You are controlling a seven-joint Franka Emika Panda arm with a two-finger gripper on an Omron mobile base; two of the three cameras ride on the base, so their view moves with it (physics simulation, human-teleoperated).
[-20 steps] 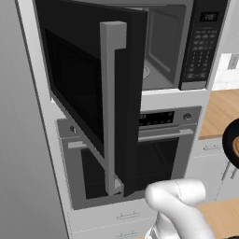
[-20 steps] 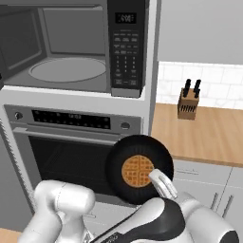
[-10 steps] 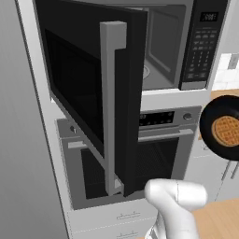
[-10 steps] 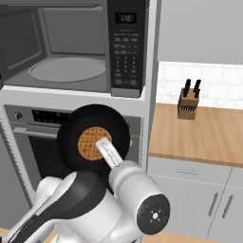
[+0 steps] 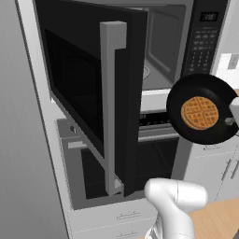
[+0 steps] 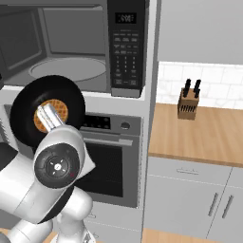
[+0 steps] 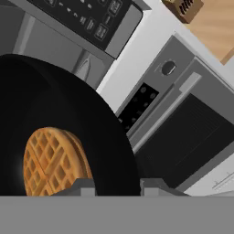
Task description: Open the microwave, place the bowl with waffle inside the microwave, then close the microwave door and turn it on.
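1. Microwave (image 5: 163,51): wide black built-in unit; cavity exposed, turntable plate visible inside. You can count the opening step as done.
2. Microwave door (image 5: 88,98): swung well out toward the base, its tall silver bar handle (image 5: 112,107) on the free edge. It stands between the left base camera and part of the cavity.
3. Bowl (image 5: 203,112): black, carried in the air in front of the oven (image 6: 109,156), its upper rim reaching the lower edge of the microwave cavity and covering the bottom of the keypad strip (image 6: 126,47) in the left base view. Its open face is turned toward the cameras, so it is tilted steeply.
4. Waffle (image 5: 200,113): round, golden, lying against the bowl's inner face.
5. Claw (image 7: 116,187): closed on the bowl's rim, one finger tip on either side of the wall in the hand view.
6. Step in hand: transport of the loaded bowl to the cavity; placing not yet done.
7. Next move, as a judgement: you need to raise the bowl, level it, and carry it past the door's free edge onto the turntable. The tilt puts the waffle at risk of sliding out.
8. Knife block (image 6: 189,102): on the wooden surface (image 6: 204,135), well apart; no part in this step.
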